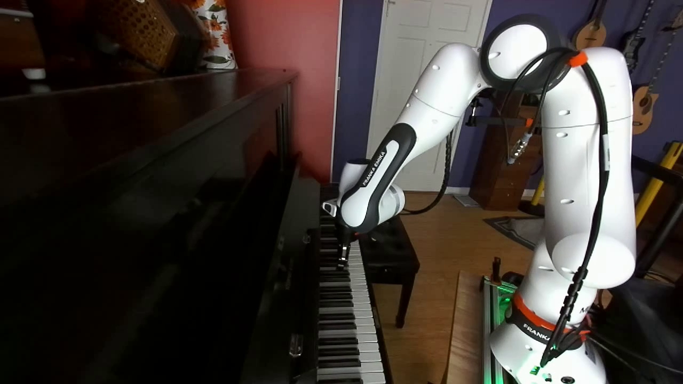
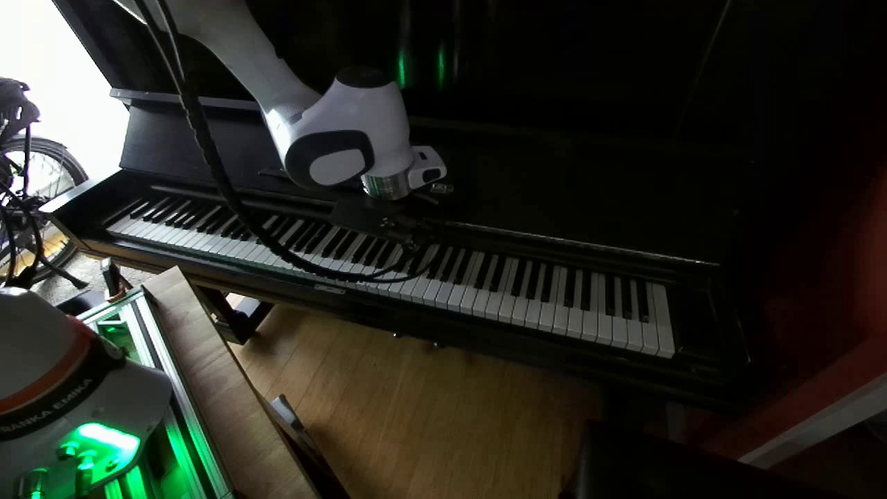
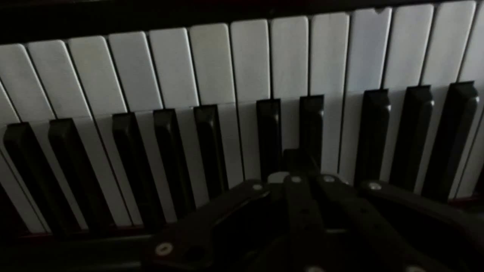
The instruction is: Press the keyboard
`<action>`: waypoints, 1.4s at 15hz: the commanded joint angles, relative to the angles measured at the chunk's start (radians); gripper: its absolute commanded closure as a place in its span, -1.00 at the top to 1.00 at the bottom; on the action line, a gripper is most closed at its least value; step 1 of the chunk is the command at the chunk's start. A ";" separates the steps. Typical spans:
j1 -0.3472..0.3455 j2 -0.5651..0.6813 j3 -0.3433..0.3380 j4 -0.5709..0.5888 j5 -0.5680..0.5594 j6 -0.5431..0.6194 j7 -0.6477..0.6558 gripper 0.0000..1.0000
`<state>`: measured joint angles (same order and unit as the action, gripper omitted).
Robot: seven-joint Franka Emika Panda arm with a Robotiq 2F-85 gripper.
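Arm (image 1: 437, 98) arches left in an exterior view, closed claw (image 1: 342, 262) pointing down over keyboard (image 1: 349, 314).
Its long axis runs near to far, front rightward.

Dim piano keyboard (image 3: 247, 124), 10 black keys (image 3: 211, 147), jaws together over it, contact unclear

Keyboard (image 2: 478, 298) free above at 2 ends — end effector (image 1: 342, 264) and cable (image 2: 206, 143) between, piano panel (image 2: 582, 197) behind.
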<state>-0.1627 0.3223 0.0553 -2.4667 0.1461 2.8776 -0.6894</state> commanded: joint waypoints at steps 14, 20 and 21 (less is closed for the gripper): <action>-0.117 0.122 0.095 0.059 -0.091 0.075 0.012 -1.00; -0.137 0.040 0.123 0.025 -0.083 0.049 0.010 -0.19; -0.140 0.026 0.129 0.020 -0.081 0.047 0.008 -0.02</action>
<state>-0.2660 0.3957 0.1480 -2.4252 0.0704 2.9434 -0.6884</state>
